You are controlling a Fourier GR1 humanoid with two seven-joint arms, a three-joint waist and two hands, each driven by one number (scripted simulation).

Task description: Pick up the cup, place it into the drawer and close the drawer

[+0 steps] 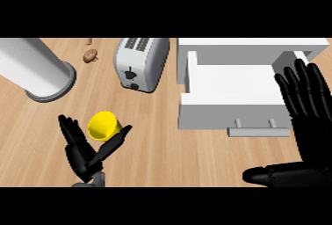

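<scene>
Both robot hands glossy black, segmented fingers: left robot hand (pixel 84 151) at 8 o'clock with grey wrist stub, right robot hand (pixel 308 114) at 3 o'clock, bulkier.

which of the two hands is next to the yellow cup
The left hand, at lower left, with the yellow cup between thumb and fingers. The right hand stands open by the drawer.

A bright yellow plastic cup (pixel 103 125) at eight o'clock stands out against the light wood-grain desk (pixel 162 145). Both robot hands, left (pixel 83 151) and right (pixel 304 114), are glossy black. The open box-shaped drawer (pixel 227 94) is plain white; the metal toaster (pixel 141 63) silver-grey with dark slots.
</scene>
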